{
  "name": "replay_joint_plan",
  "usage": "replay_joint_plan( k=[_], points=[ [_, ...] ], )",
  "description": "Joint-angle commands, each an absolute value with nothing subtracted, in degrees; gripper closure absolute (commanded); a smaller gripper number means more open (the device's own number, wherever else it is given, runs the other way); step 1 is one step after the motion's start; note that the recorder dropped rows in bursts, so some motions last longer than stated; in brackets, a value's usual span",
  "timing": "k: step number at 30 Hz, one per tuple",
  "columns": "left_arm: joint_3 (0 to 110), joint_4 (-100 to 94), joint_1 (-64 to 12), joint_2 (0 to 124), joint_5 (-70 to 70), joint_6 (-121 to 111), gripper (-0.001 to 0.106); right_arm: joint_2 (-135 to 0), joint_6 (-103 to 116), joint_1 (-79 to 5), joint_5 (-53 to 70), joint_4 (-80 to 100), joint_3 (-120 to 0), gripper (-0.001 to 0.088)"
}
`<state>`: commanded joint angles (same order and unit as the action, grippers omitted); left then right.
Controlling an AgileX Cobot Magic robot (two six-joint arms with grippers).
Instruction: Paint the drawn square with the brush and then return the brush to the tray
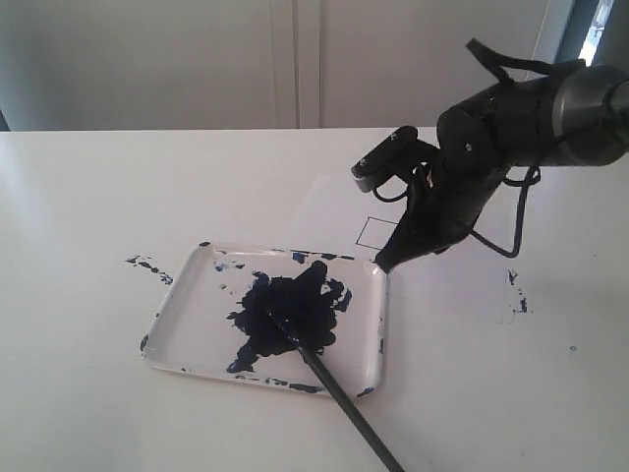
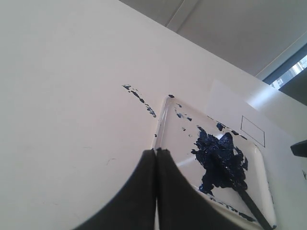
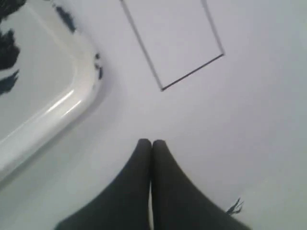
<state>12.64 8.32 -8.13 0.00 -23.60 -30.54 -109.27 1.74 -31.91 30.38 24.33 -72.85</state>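
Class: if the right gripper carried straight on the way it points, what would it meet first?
The right gripper would probably meet the white paper between the tray and the drawn square; depth is unclear.

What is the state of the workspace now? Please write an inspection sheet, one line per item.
Surface: white table with a white paper sheet on it.
Job's things: drawn square not yet painted; brush lies with its tip in the navy paint blotch of the tray, handle sticking out over its rim.
Clutter: dark paint specks on the table beside the tray.
Grippers: right tool shut and empty, low between tray corner and square; left tool shut and empty.
Cables: black cables loop off the right arm.
Surroundings: pale wall behind; window at top right.
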Motion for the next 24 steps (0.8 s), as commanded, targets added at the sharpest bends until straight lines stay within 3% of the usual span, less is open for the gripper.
replay_joint_plan(
  k=[8, 24],
  points=[
    [12.64, 8.32, -8.13, 0.00, -23.60, -30.54, 0.105, -115.82, 10.68, -30.14, 31.36, 37.03, -76.50, 0.0868],
    [12.64, 8.32, -8.13, 0.00, -23.60, -30.54, 0.105, -120.18, 12.23, -27.35, 38.33, 39.63, -76.84, 0.0868]
  ],
)
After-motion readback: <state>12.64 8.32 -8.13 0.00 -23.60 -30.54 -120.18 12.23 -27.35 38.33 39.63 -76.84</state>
